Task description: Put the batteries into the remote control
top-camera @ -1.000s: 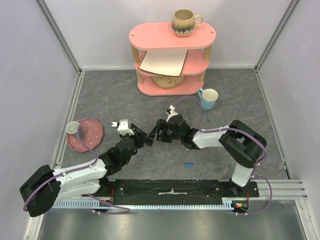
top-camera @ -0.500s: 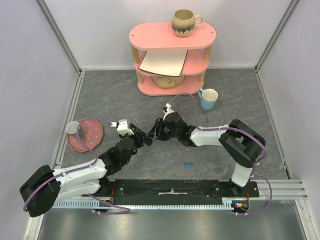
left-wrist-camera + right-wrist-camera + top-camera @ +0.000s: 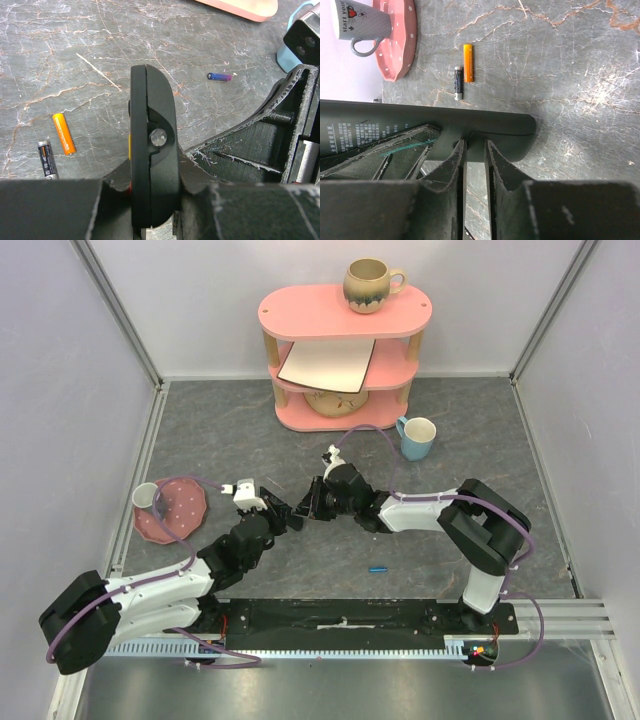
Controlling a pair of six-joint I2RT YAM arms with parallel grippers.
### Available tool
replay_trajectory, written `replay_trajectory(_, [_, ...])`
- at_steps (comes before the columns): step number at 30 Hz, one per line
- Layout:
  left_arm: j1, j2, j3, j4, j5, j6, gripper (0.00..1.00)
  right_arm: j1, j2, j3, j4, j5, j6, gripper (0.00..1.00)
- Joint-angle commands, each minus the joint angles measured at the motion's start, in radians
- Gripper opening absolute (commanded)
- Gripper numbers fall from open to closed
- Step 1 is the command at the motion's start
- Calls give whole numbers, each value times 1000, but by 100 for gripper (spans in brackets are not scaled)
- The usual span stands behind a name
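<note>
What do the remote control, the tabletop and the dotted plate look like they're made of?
Remote control: matte black moulded plastic, going by its soft sheen and seam line.
Tabletop: grey stone-look surface with pale veins. It may be a printed mat; I cannot tell.
Plate: smooth pink with white dots, likely glazed ceramic.

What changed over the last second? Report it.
The right gripper shifted slightly left and away from the bases, closing in on the left gripper, which stayed in place, shut on the remote control. The small blue cylinder, blue mug and pink shelf stayed put.
</note>
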Motion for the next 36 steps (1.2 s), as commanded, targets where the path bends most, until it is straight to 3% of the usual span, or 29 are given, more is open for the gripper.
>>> replay_trajectory(1, [-13, 8, 5, -101, 23, 42, 2, 11, 72, -34, -195, 60, -61, 21])
replay_trajectory(9, [-13, 8, 9, -107, 18, 44, 2, 9, 63, -42, -194, 57, -64, 11])
replay_trajectory(18, [-13, 2, 11, -121, 8, 39, 2, 2, 52, -64, -192, 54, -62, 7])
replay_trajectory(36, [-13, 8, 16, -139, -9, 32, 2, -7, 11, -98, -189, 54, -64, 6])
